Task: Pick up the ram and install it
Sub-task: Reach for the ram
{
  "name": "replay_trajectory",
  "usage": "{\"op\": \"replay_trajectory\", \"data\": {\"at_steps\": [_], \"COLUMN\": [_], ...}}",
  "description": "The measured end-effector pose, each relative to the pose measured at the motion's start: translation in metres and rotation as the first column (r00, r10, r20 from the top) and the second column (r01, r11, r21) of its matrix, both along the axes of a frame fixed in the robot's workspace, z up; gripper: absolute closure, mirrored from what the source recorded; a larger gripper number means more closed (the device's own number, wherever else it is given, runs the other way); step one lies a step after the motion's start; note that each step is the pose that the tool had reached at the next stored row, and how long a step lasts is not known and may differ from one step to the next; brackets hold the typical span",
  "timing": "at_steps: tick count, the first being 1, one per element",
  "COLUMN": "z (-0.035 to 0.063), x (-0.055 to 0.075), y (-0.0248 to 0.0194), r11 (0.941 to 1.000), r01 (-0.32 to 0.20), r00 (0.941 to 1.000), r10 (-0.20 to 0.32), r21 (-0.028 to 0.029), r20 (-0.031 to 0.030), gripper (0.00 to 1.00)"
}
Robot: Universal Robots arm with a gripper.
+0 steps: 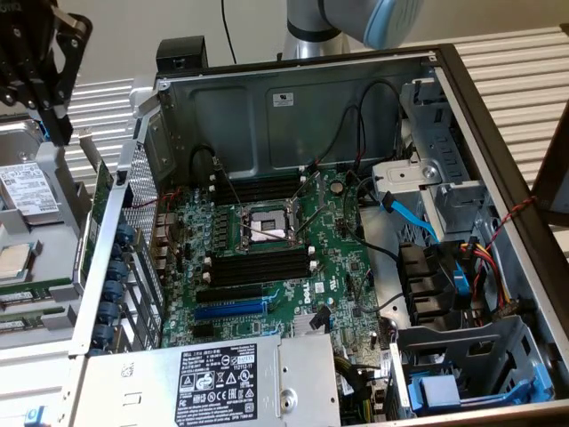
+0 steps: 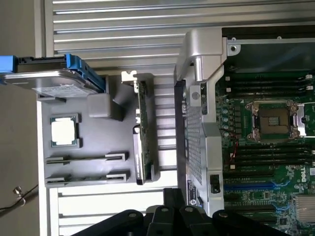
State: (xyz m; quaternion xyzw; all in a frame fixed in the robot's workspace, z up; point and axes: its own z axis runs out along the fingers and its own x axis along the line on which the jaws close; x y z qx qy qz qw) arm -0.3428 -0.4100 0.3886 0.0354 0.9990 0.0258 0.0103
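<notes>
**Ram On Edge In The Parts Tray, Outside The Case**

The ram (image 1: pixel 36 288) stood on its long edge in a clipped cradle of the grey parts tray (image 2: pixel 98 141). It sat toward the tray's end nearest the exterior camera, outside the computer case (image 1: pixel 498 160), on the exterior view's left. Standing it upright probably left its flat faces free to be taken from above. From the wrist view it showed edge-on as a thin dark line between two grey clips (image 2: pixel 86 158).

A second green stick (image 1: pixel 27 318) sat in the next cradle, parallel and just beside it. Which of the two was meant could not be told.

Further along the tray lay a processor chip (image 2: pixel 64 132), and at the far end a hard drive (image 2: pixel 54 83) in a blue carrier. An expansion card (image 2: pixel 142 123) stood upright along the tray's edge facing the case.

The gripper (image 1: pixel 49 102) hung above the tray's far end, over the hard drive and apart from the ram. Whether it was open or closed could not be told. The pick appeared not yet made.

Inside the case, the black memory slots (image 1: pixel 258 267) beside the open processor socket (image 1: pixel 264 224) were bare. This was presumably so a stick could be seated there.

A white mark on the motherboard (image 1: pixel 293 294) looked like the Dell logo. The power supply (image 1: pixel 222 382) carried a black label crowded with approval marks, its wording too fine to read. The hard drive's white label was also illegible.
</notes>
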Motion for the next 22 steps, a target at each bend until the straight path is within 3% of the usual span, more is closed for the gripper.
{"op": "replay_trajectory", "data": {"at_steps": [20,22], "z": [-0.0047,-0.0049], "x": [-0.051,-0.055], "y": [0.0018,0.0018], "r11": [1.0,1.0], "r01": [0.0,0.0], "r00": [1.0,1.0], "r10": [0.0,0.0], "r21": [-0.0001,0.0007], "r20": [-0.0014,-0.0036], "gripper": [0.89,0.89]}}
